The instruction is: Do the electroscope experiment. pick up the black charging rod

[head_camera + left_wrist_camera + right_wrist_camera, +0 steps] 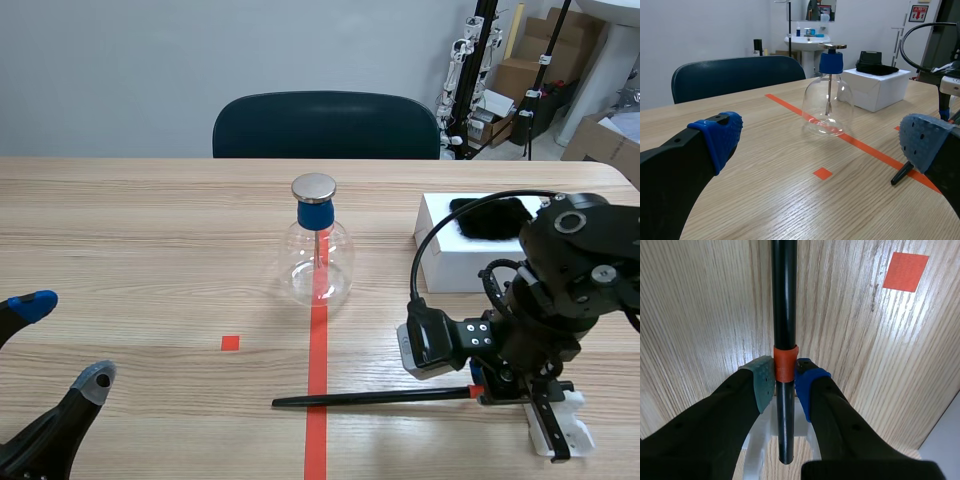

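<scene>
A pale wood-grain counter (120,220) runs away to a grey wall; a dark blue chair (325,125) stands behind its far edge, near the middle; an orange-red tape line (318,360) runs along the counter's middle, with a small tape square (230,343) to its left; a white box (450,265) sits on the right side, a black furry cloth (490,217) lying on top; a white plastic stand (575,435) rests by the near right edge; beyond the counter stand cardboard boxes (600,140), black tripod stands (485,60) and a white pedestal sink (807,40).
</scene>
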You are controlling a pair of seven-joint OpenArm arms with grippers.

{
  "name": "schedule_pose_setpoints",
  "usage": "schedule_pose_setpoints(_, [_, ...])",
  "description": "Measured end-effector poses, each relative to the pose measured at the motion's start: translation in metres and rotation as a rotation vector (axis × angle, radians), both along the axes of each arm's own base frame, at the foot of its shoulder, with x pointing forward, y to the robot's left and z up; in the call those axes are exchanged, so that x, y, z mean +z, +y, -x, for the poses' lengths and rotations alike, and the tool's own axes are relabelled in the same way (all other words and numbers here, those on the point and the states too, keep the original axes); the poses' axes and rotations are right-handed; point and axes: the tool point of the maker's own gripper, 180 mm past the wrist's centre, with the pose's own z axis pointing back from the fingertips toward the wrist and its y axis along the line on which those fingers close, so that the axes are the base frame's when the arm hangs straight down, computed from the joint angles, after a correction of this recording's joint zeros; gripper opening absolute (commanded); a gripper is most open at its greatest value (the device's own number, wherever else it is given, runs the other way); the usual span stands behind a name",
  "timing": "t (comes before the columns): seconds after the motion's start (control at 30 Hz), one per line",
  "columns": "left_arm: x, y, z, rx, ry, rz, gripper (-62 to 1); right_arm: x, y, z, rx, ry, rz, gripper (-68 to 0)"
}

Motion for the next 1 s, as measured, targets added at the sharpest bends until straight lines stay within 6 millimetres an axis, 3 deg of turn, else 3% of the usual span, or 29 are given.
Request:
schedule_pose_setpoints(0.53, [0.0, 0.0, 0.0, 0.0, 0.0, 0.0, 1.4, 0.006, -0.006, 0.001, 0.006, -0.011, -0.013, -67.3])
schedule_pose_setpoints(0.8, [0.0, 0.0, 0.0, 0.0, 0.0, 0.0, 1.4, 0.027, 0.004, -0.002, 0.028, -0.057, -0.095, -67.3])
schedule_pose_setpoints(1.0, [0.0, 0.0, 0.0, 0.0, 0.0, 0.0, 1.4, 0.048, 0.0, -0.014, 0.02, -0.157, -0.135, -67.3])
